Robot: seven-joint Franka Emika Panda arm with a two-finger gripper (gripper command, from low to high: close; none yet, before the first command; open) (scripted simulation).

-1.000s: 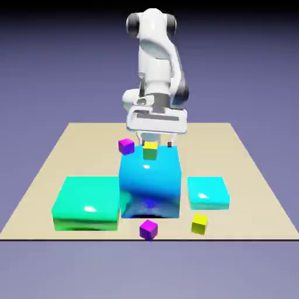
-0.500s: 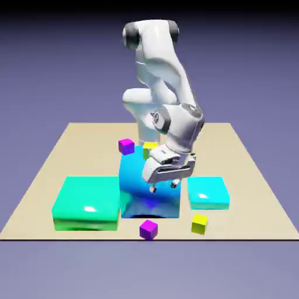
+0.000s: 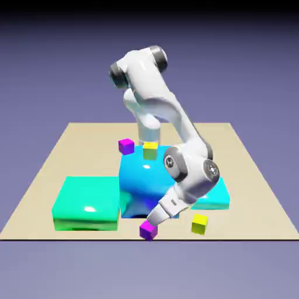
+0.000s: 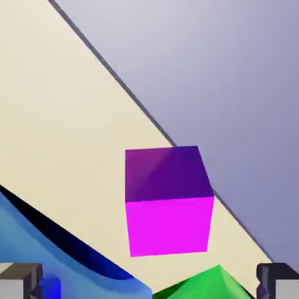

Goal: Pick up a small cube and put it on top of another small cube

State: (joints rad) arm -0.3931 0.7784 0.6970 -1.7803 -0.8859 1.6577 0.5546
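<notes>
Item one, the purple cube (image 3: 148, 230): you find it at the near edge of the table (image 3: 52, 157), just in front of the tall blue block (image 3: 143, 175). In the hand view the same cube (image 4: 168, 201) sits on the tan surface ahead of the fingertips (image 4: 20, 279), close to the table's edge, not yet between them.

Item two, the gripper (image 3: 155, 218): it hangs tilted just above that cube. Half a second ago it was higher, over the blue block's front face; it has since dropped down and toward the exterior view's lower left. Your hand view shows the two tips wide apart at the bottom corners, holding nothing.

Item three, other small cubes: a yellow cube (image 3: 200, 224) lies near the purple one, toward the exterior view's right. A second purple cube (image 3: 126, 146) and a yellow-green cube (image 3: 150, 150) sit on top of the blue block, unchanged.

Item four, big blocks: a low green block (image 3: 87, 201) on the exterior view's left, a low cyan block (image 3: 216, 195) partly behind the arm's wrist.
</notes>
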